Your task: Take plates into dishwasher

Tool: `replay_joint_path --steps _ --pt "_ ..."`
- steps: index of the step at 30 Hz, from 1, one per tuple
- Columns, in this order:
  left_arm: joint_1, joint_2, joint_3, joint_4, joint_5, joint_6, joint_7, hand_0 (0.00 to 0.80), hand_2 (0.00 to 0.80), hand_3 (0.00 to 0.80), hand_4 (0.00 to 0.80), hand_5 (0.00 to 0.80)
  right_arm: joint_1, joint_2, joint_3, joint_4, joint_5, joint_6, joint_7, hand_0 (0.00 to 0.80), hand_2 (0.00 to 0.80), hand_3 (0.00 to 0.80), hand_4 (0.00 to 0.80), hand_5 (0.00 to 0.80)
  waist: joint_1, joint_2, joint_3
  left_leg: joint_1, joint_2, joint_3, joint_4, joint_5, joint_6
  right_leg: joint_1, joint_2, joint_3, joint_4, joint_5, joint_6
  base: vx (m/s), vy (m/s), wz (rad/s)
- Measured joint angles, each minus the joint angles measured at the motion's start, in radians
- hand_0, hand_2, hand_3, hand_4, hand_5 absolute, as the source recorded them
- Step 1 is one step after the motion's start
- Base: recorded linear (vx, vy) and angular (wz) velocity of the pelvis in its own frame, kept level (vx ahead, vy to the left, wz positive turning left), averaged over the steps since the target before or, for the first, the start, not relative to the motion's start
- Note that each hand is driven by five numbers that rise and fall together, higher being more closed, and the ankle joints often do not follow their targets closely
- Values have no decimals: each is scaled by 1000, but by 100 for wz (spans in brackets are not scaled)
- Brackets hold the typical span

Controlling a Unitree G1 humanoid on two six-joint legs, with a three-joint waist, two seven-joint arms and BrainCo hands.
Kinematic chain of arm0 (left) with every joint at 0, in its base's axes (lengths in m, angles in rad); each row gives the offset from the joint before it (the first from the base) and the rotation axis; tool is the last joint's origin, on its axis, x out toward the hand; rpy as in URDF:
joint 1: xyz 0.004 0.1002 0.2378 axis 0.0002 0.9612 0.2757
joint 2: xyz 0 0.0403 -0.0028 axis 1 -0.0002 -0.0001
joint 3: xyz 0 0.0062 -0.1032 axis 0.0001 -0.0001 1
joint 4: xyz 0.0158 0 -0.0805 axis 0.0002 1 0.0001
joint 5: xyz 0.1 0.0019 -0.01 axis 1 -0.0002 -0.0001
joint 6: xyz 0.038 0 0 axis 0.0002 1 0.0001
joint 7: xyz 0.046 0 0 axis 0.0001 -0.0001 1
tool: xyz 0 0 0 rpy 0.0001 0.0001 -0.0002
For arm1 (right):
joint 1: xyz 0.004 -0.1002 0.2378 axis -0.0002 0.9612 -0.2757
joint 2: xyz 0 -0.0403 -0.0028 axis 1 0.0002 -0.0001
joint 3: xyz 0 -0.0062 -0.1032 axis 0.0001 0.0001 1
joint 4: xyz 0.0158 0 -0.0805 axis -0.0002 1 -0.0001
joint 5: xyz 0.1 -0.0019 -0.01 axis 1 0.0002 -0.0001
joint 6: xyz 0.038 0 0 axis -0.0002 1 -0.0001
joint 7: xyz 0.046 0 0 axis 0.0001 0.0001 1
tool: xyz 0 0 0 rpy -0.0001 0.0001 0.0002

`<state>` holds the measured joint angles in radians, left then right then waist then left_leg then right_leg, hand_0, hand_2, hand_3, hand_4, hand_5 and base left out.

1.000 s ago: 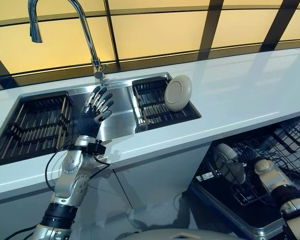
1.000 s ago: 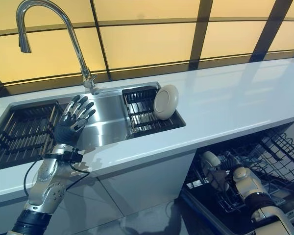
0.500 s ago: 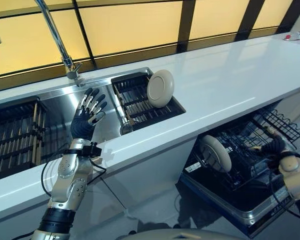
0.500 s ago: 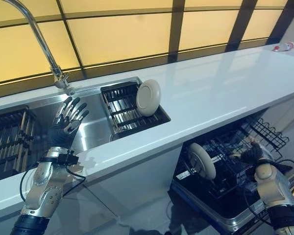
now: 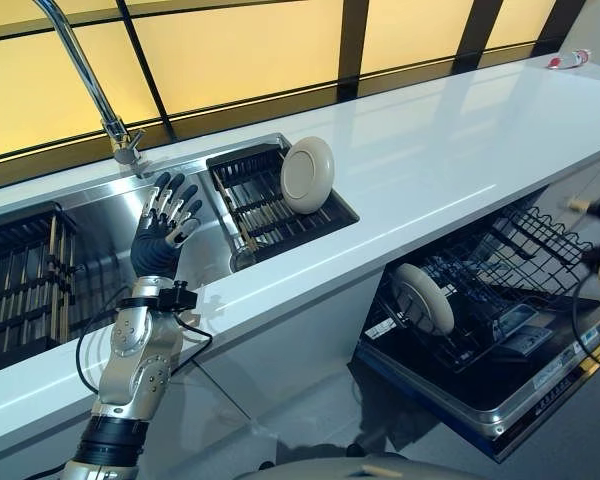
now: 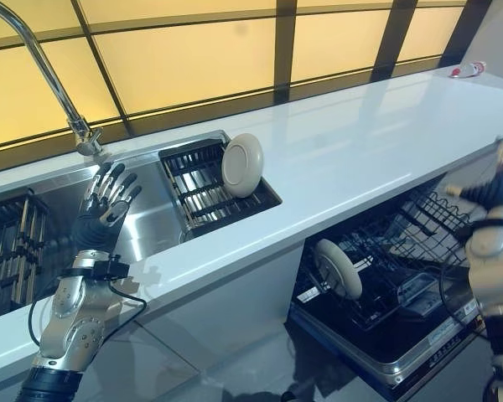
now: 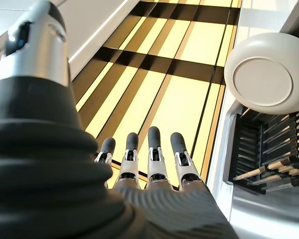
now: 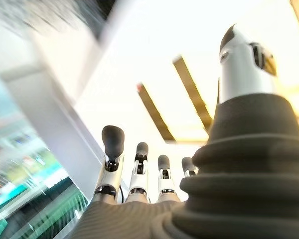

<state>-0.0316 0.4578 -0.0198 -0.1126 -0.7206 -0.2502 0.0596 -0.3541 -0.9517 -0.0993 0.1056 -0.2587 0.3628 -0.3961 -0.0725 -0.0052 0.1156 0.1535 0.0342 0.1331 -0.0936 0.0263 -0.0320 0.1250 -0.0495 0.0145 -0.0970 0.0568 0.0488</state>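
We see one cream plate [image 5: 307, 174] standing on edge in the dark sink rack [image 5: 265, 200], leaning at its far right end. A second plate [image 5: 424, 298] stands upright in the dishwasher's lower rack [image 5: 500, 300] (under the white bench [image 5: 460, 150]). Our left hand [image 5: 165, 215] hovers over the steel sink [image 5: 195, 255], fingers straight, holding nothing. Our right hand [image 6: 490, 188] is raised beside the dishwasher, fingers extended, empty.

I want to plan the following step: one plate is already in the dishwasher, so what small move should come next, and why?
Probably move the right hand toward the plate standing in the sink rack. That hand is open and empty above the dishwasher rack, where the other plate stands. The left hand is open over the sink.
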Motion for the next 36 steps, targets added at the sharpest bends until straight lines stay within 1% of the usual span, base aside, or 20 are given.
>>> replay_joint_path --steps 2,4,5,7,8,10,11,14,15,16,18,20,21,22,24,27,29,31,33,36 --pt "-1 0 -3 -1 0 0 0 0 0 0 0 0 -78 -36 43 -15 -48 8 -30 0 0 0 0 0 15 3 2 0 -2 -7 1 0 0 3 -1 -7 0 0 0 36 -6 10" --pt "0 0 -3 -2 0 1 0 0 0 0 0 0 -142 -51 79 -34 -79 13 -40 0 0 0 0 0 36 3 2 1 -3 -16 2 0 0 8 -2 -17 0 -2 0 50 -9 15" --pt "0 0 -3 -2 0 1 -1 0 0 0 0 0 -171 -54 94 -46 -88 14 -42 0 0 0 0 0 38 3 2 0 -4 -26 4 1 1 13 -3 -26 0 -4 0 59 -14 18" --pt "2 1 -3 -4 -1 2 -4 0 0 0 0 0 -229 -75 147 -49 -93 13 -44 0 0 0 0 0 63 3 3 -1 -6 -31 5 2 0 14 -5 -32 0 -7 1 60 -17 13" --pt "3 2 -2 -4 -1 2 -7 0 0 0 0 0 -250 -83 163 -49 -90 10 -43 0 0 0 0 0 68 2 3 -2 -7 -37 5 6 -3 15 -6 -37 0 -7 1 40 -19 16" --pt "4 3 -1 -4 -1 2 -15 0 0 0 0 0 -306 -84 194 -50 -34 2 -24 0 0 0 0 0 73 0 4 -7 -11 -58 5 7 -2 20 -9 -58 0 -10 2 44 -18 25" --pt "4 4 -1 -4 -1 2 -21 0 0 0 0 0 -317 -84 199 -52 -3 -3 -9 0 0 0 0 0 87 0 4 -7 -11 -58 5 7 -2 20 -9 -58 0 -10 2 69 -18 16" --pt "7 5 3 -4 -1 8 -36 0 0 0 0 0 -361 -84 256 -53 116 3 78 0 0 0 0 0 92 -7 6 -7 -14 -84 5 9 0 32 -12 -82 0 -17 3 81 -23 21" --pt "7 5 3 -4 0 13 -42 0 0 0 0 0 -369 -83 272 -52 143 11 106 0 0 0 0 0 98 -9 6 -7 -15 -85 5 8 1 33 -13 -84 0 -19 4 91 -24 13" --pt "7 5 3 -4 0 23 -48 0 0 0 0 0 -371 -83 282 -41 177 19 137 0 0 0 0 0 115 -13 6 -7 -15 -86 5 9 1 33 -13 -85 0 -19 4 89 -23 5" --pt "8 5 3 -4 0 33 -60 0 0 0 0 0 -372 -83 306 4 233 39 174 0 0 0 0 0 120 -23 7 -7 -16 -94 5 9 1 38 -13 -93 0 -21 4 102 -19 13" --pt "8 5 3 -4 0 48 -64 0 0 0 0 0 -375 -80 330 84 277 52 215 0 0 0 0 0 126 -36 7 -8 -20 -114 5 11 2 47 -17 -114 0 -27 6 107 -14 24" --pt "9 5 3 -4 0 52 -66 0 0 0 0 0 -388 -79 347 138 297 60 233 0 0 0 0 0 137 -41 9 -8 -22 -116 5 11 2 47 -19 -116 0 -28 7 86 -14 14" --pt "9 5 3 -4 0 57 -68 0 0 0 0 0 -399 -76 356 184 313 67 244 0 0 0 0 0 144 -46 12 -11 -23 -119 5 12 3 47 -20 -118 0 -28 7 55 -13 12" --pt "9 6 3 -4 0 68 -70 0 0 0 0 0 -416 -74 368 246 350 84 268 0 0 0 0 0 144 -54 17 -25 -28 -140 6 18 4 43 -23 -138 0 -30 9 -7 -10 24" --pt "8 22 0 -3 0 64 -82 0 0 0 0 0 -476 -49 405 327 458 88 276 0 0 0 0 0 152 -64 21 -62 -29 -148 6 31 4 9 -24 -144 1 -27 9 -85 -17 11" --pt "0 40 -19 6 -1 41 -87 0 0 0 0 0 -496 -30 428 378 519 83 259 0 0 0 0 0 165 -70 27 -100 -28 -154 8 40 3 -27 -23 -149 4 -20 7 -189 -20 8" --pt "-22 56 -44 15 -2 15 -89 0 0 0 0 0 -516 -17 430 428 565 83 233 0 0 0 0 0 173 -72 48 -147 -29 -165 12 52 2 -64 -23 -157 5 -10 6 -131 -5 13" --pt "-50 74 -49 11 -4 -22 -88 0 0 0 0 0 -545 -16 449 467 569 79 214 0 0 0 0 0 182 -64 76 -184 -30 -171 15 62 3 -97 -23 -161 5 -1 5 -107 7 13" --pt "-80 79 -48 7 -6 -65 -85 0 0 0 0 0 -588 -16 474 500 615 71 208 0 0 0 0 0 198 -47 126 -194 -32 -175 14 67 4 -103 -23 -162 5 1 6 -73 6 9"
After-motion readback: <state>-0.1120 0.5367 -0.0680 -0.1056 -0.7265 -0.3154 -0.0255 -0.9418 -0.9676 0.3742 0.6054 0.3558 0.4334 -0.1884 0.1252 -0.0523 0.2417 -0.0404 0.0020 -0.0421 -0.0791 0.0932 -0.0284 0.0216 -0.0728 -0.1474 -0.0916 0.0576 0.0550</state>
